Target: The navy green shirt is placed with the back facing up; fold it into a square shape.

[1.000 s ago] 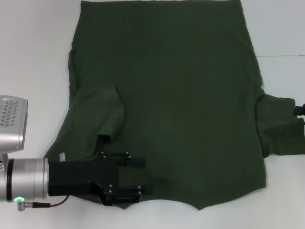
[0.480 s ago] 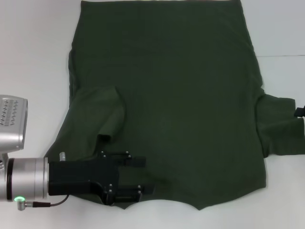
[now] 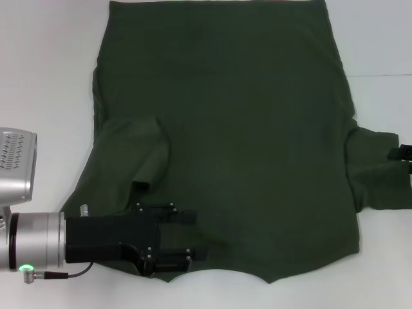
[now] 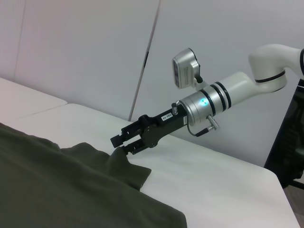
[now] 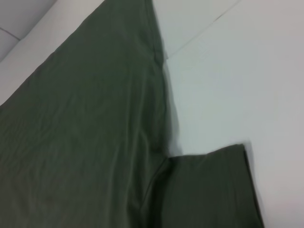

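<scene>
Navy green shirt [image 3: 225, 129] lay flat on white table [image 3: 45, 77] | left gripper [image 3: 193, 237] released over its near edge | right gripper [image 4: 124, 143] part open at right sleeve's end

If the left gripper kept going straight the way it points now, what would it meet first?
Probably only more of the navy green shirt: the left gripper points across the shirt body toward the robot's right, though its height above the fabric is unclear.

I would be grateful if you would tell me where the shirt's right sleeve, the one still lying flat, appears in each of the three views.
Head view: the right sleeve lies flat at the picture's right edge, the right gripper at its outer end.
Left wrist view: it sits mid-frame, under that gripper.
Right wrist view: it fills the lower right.
Shared landmark: the white table.
</scene>
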